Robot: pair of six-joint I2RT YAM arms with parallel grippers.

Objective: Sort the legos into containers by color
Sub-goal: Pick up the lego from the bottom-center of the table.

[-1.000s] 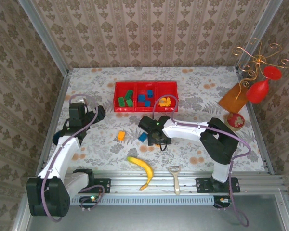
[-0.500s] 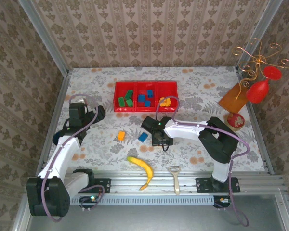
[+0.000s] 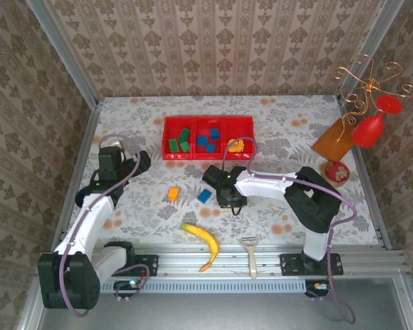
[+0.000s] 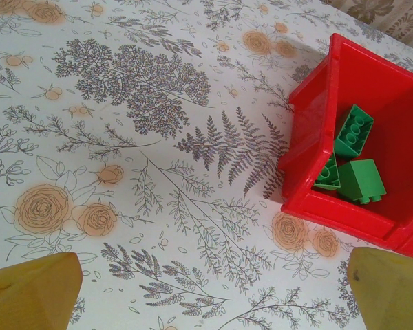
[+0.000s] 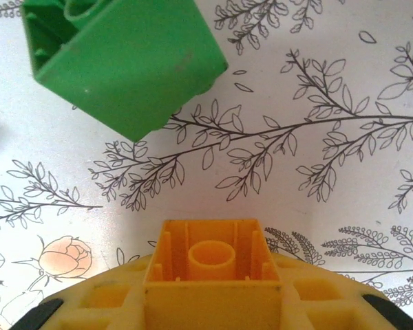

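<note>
The red tray (image 3: 208, 122) stands mid-table with green, blue and orange bricks in its left, middle and right compartments. On the cloth lie a loose orange brick (image 3: 173, 194) and a loose blue brick (image 3: 204, 196). My right gripper (image 3: 227, 198) hangs just right of the blue brick, shut on an orange brick (image 5: 212, 258) whose hollow underside faces the camera. A green brick (image 5: 124, 62) lies on the cloth just beyond it. My left gripper (image 3: 141, 162) is open with nothing between its fingers (image 4: 29, 294), left of the tray's green compartment (image 4: 358, 165).
A yellow banana (image 3: 202, 242) and a peeler (image 3: 250, 253) lie near the front rail. At the right edge stand a red goblet ornament (image 3: 369, 127), an orange card (image 3: 334, 139) and a small round dish (image 3: 336, 172). Patterned walls enclose the table.
My right gripper has moved slightly down and closed on the orange brick. The left arm has not moved.
</note>
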